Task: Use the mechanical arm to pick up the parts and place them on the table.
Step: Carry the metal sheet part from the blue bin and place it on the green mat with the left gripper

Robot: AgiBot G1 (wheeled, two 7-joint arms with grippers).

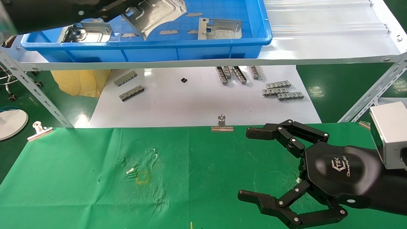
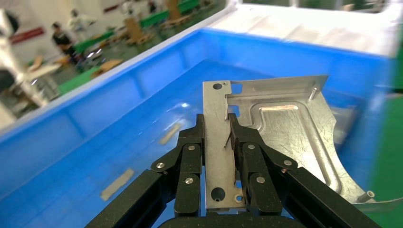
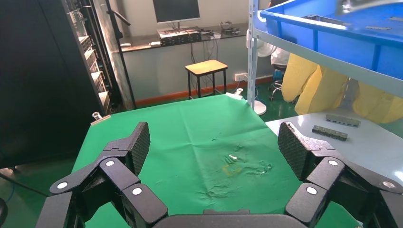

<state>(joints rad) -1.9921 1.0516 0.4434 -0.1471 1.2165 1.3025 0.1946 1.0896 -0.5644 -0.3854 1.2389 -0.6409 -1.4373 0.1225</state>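
Note:
My left gripper (image 1: 122, 11) is above the blue tray (image 1: 190, 47) at the top left, shut on a silvery part (image 1: 152, 14) lifted clear of the tray floor. In the left wrist view the gripper (image 2: 216, 128) clamps the bent-up edge of that part (image 2: 285, 128), both black fingers pressed against the strip. Two more parts (image 1: 87, 32) (image 1: 219, 29) lie in the tray. My right gripper (image 1: 247, 164) hovers open over the right side of the green table (image 1: 95, 178), nothing between its fingers. The right wrist view shows the gripper (image 3: 216, 142) spread wide above the bare green cloth (image 3: 190, 123).
The tray sits on a white shelf with slanted metal struts (image 1: 35, 92) (image 1: 369, 98). Below it a white board (image 1: 190, 105) carries several grey slotted strips (image 1: 283, 90). Binder clips (image 1: 222, 124) (image 1: 39, 130) hold the cloth's far edge. Flat tan tape bits (image 1: 168, 31) lie in the tray.

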